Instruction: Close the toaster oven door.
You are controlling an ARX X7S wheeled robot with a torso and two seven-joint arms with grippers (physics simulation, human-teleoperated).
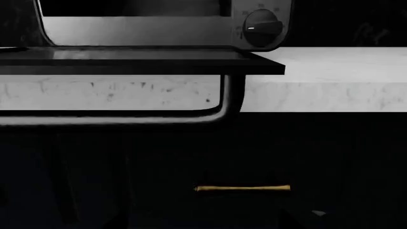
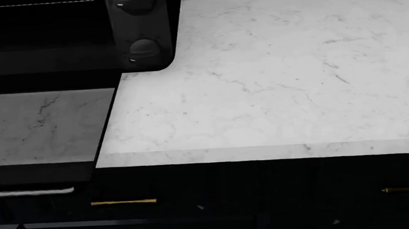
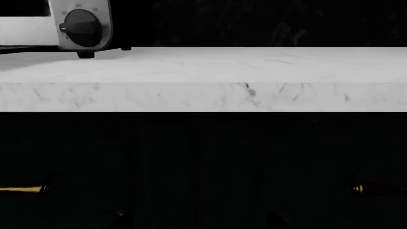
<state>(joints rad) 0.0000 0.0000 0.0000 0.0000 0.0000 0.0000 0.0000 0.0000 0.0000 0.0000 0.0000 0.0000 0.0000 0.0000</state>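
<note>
Your toaster oven (image 2: 76,34) sits at the far left of the white marble worktop (image 2: 281,76), close to the front edge, with its column of round black knobs (image 2: 142,49) facing you on its right side. The door (image 2: 39,128) is folded all the way down and lies flat, its glass window showing the marble beneath it, and its outer edge juts out past the worktop's front edge over the dark cabinets (image 2: 268,196). From the left wrist view you see the door (image 1: 140,61) edge-on as a level dark slab, with the silver bar handle (image 1: 127,117) hanging below it in front of the worktop's front face, bending up at its right end to meet the door. One knob (image 1: 262,27) shows just above the door's right corner there. The right wrist view catches only the oven's lower right corner with a knob (image 3: 81,27), standing near the worktop's left end, with bare marble stretching away to the right. Brass drawer pulls (image 2: 122,202) show on the cabinet fronts below the front edge. The dark fingertips of both your grippers just show at the bottom edge of the wrist views, so you can tell that they are spread.
</note>
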